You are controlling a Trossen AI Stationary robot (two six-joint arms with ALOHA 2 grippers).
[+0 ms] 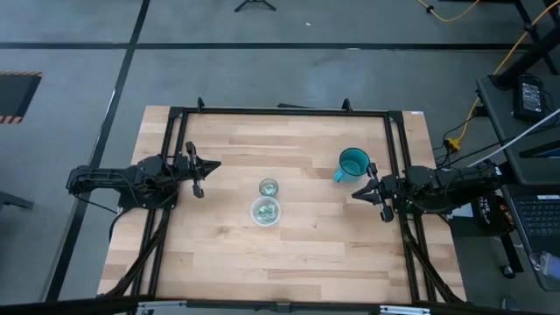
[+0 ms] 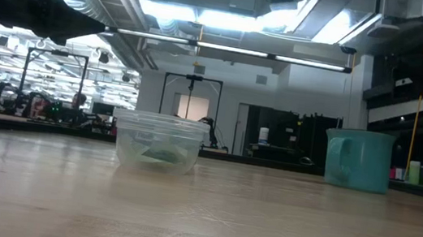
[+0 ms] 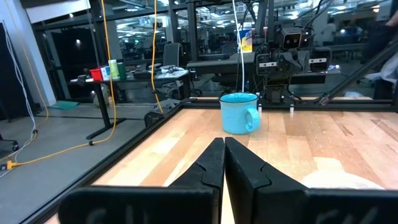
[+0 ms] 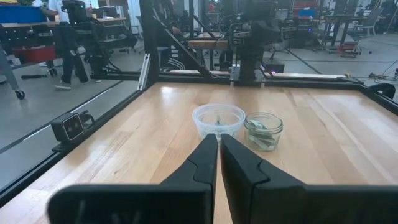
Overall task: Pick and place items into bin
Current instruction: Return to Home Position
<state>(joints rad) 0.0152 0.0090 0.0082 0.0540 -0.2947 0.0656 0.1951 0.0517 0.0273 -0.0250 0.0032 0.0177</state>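
Observation:
Two clear containers stand mid-table. A small glass jar holds teal-green and white packets. A wider clear plastic bowl, nearer the table's near edge, also has a few greenish packets in its bottom. My left gripper hovers shut over the table's left side, well clear of both. My right gripper hovers shut at the right side, pointing at the containers.
A teal mug stands upright on the table just beyond my right gripper, toward the far edge. A black frame runs along the table's far, left and right edges. Bare wood lies between each gripper and the containers.

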